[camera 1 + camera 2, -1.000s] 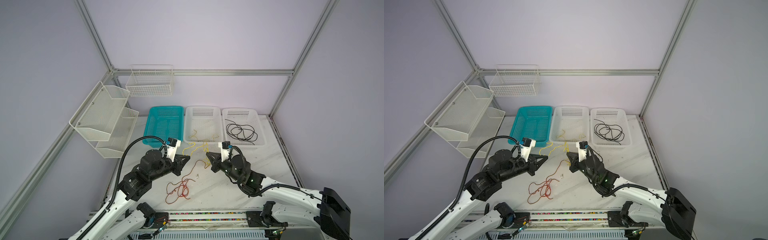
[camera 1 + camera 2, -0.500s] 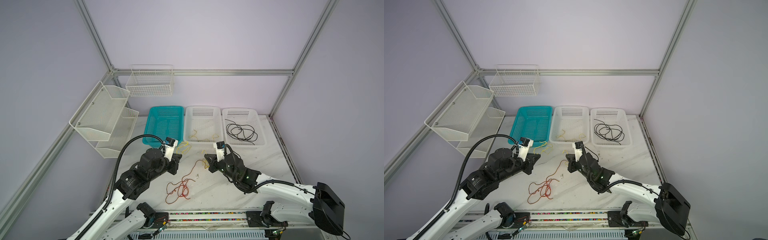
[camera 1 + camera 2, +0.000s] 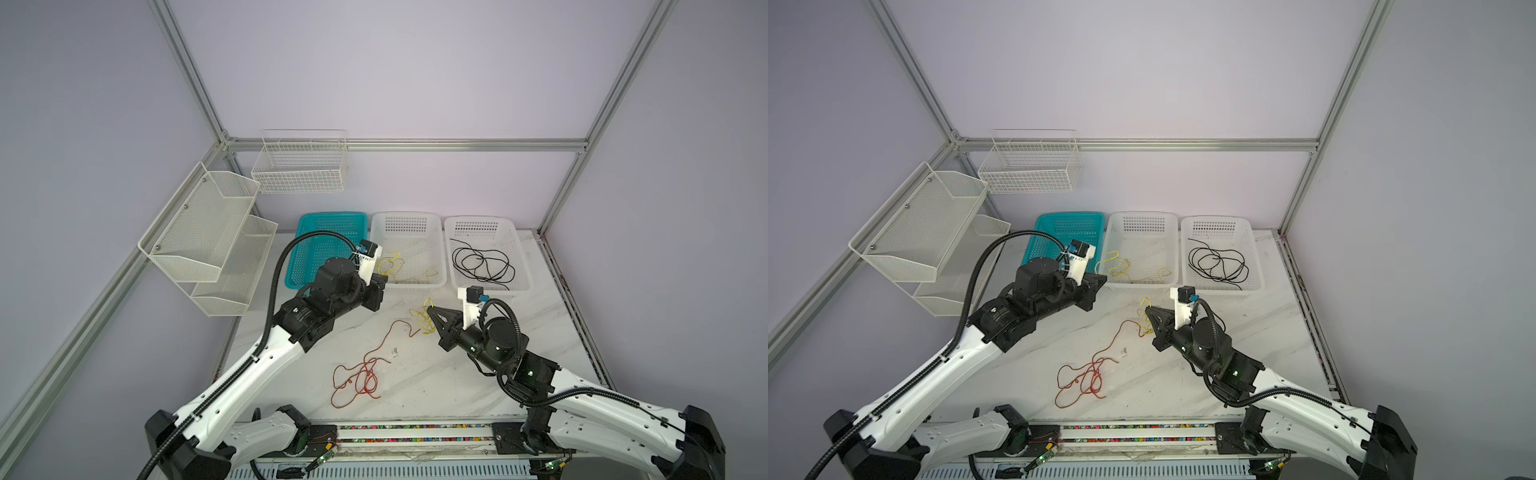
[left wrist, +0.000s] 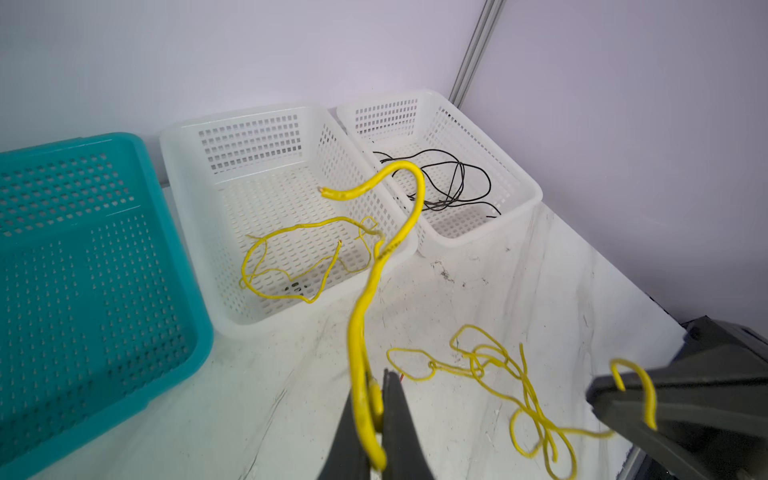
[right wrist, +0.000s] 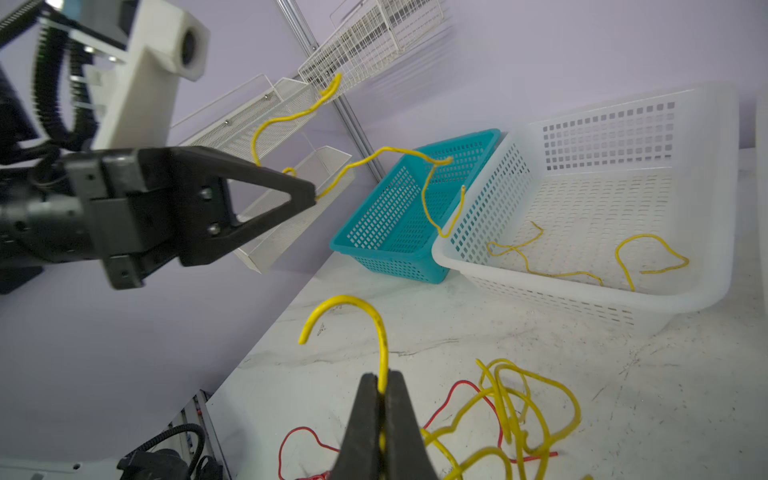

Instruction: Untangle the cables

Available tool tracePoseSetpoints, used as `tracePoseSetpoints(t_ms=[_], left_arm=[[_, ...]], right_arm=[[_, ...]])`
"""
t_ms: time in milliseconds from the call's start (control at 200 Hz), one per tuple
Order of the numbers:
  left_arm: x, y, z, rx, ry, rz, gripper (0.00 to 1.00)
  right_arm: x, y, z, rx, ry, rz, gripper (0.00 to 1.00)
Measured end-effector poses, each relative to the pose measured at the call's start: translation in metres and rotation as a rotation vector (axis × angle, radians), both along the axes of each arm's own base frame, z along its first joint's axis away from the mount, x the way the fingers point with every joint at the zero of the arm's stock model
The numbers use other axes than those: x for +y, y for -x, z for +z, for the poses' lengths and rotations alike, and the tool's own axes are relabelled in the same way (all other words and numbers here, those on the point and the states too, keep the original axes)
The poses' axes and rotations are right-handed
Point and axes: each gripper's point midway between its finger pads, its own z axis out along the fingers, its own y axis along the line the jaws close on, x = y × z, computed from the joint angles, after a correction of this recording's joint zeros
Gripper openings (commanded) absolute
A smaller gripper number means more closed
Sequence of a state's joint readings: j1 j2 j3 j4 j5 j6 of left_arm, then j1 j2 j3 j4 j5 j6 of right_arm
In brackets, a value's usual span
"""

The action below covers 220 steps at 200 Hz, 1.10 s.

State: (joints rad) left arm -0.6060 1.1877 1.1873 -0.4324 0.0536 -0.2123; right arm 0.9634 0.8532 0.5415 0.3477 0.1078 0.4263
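One yellow cable [image 4: 365, 299] hangs in the air by the near corner of the middle white basket [image 3: 405, 215]. The left gripper [image 4: 376, 386] has its fingers clamped on it mid-length. The right gripper [image 5: 382, 380] pinches an end of the yellow tangle [image 3: 424, 322], which hangs in the air above the tabletop [image 3: 457, 386]. The cables are judged light, limp and kink-holding. They are best gripped near a free end, clear of crossings.
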Motion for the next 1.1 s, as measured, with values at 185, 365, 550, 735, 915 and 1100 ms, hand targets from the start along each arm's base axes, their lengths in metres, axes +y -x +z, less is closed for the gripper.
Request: tracePoseSetpoints(t_ms=[185,365,550,735,915,1100], left_arm=[[-0.027,-0.047,-0.010,0.016,0.027,-0.028,0.00],[-0.034,-0.089,-0.044,0.075,0.020,-0.016,0.10],[-0.038,-0.111,-0.080,0.146,-0.007,-0.008,0.27],[-0.043,-0.117,-0.084,0.162,-0.002,-0.015,0.61],[-0.043,-0.106,-0.054,0.146,0.074,-0.027,0.79],[-0.025,-0.041,0.018,0.042,0.269,-0.083,0.83]], right_arm=[[-0.016,0.015,0.026,-0.037,-0.083,0.018,0.00],[-0.028,0.024,0.036,-0.051,-0.106,0.021,0.00],[-0.036,0.029,0.039,-0.053,-0.110,0.020,0.00],[-0.037,0.030,0.038,-0.047,-0.106,0.020,0.00],[-0.038,0.029,0.038,-0.017,-0.118,0.013,0.00],[-0.041,0.031,0.066,0.021,-0.227,0.017,0.00]])
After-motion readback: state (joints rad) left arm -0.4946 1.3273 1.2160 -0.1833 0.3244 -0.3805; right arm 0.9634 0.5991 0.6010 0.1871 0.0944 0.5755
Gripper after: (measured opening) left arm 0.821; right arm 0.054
